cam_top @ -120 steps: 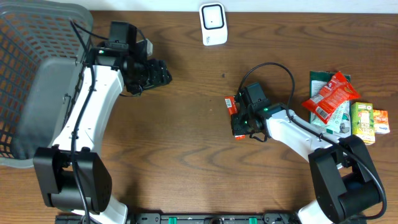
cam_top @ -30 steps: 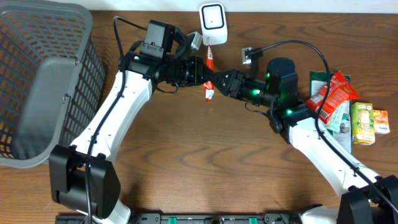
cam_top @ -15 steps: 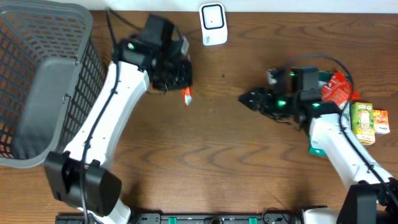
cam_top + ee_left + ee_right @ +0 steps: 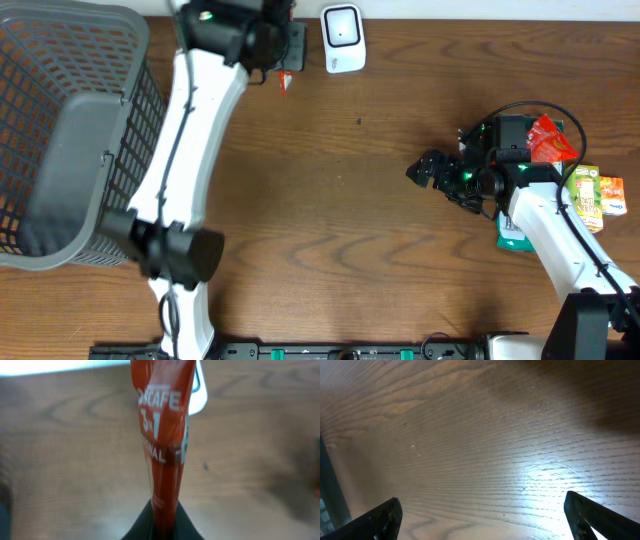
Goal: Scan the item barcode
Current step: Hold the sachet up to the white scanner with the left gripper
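At the far edge of the wooden table (image 4: pixel 330 250), the left tool (image 4: pixel 162 529) is clamped on the bottom end of a red coffee sachet (image 4: pixel 162 435). The thin packet stands up in the wrist view with its white lettering toward the camera. From overhead the sachet (image 4: pixel 285 83) hangs just left of the white scanner (image 4: pixel 343 38), near it but apart; which way the barcode faces cannot be told. The left arm reaches the full depth of the table, running along the right-hand wall of the grey basket (image 4: pixel 60 60), which fills the far left corner.

On the right, the right tool (image 4: pixel 422 170) hovers with its fingers (image 4: pixel 375 520) spread wide and nothing between them, only bare wood grain below. Behind it, by the right edge, lie a red snack packet (image 4: pixel 548 140), a juice box (image 4: pixel 590 190) and a green packet (image 4: pixel 512 238), partly covered by the arm. The broad middle and near part of the table, between the two arms, is open wood.
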Tool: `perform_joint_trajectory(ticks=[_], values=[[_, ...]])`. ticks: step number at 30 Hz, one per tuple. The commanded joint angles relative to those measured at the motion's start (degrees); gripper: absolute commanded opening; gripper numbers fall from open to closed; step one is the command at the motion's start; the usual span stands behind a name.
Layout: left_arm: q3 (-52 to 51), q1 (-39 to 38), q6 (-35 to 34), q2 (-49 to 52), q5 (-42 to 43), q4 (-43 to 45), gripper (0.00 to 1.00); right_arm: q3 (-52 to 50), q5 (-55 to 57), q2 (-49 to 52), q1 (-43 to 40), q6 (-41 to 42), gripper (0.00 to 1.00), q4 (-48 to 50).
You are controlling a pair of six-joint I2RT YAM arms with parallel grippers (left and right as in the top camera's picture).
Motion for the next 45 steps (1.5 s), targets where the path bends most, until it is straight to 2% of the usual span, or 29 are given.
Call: perform_joint_trajectory(ticks=[1,7,12,22,28,45], values=[[0.6,0.0,6.2,3.5,-4.0,4.8,0.07,0.5,0.9,-0.6,-0.1,-0.7,0.99,0.0],[0.5,-0.3,14.2,9.0,-7.3,15.5,0.07,0.5,0.9,-0.6,-0.1,-0.7,0.99,0.0],[0.5,-1.3,25.1,14.1,-8.6,22.3,0.07,0.5,0.9,-0.6,-0.1,-0.7,0.99,0.0],[0.2,-3.8,39.5,24.7,-19.8,35.7,0.07,0.5,0.9,-0.6,-0.1,-0.7,0.99,0.0],[0.2,-4.4,39.9,27.2,-21.8,40.1,0.07,0.5,0.9,-0.6,-0.1,-0.7,0.99,0.0],[0.1,-5.0,38.2,26.1,-21.6,40.3,0.07,0.5,0.9,-0.6,-0.1,-0.7,0.99,0.0]])
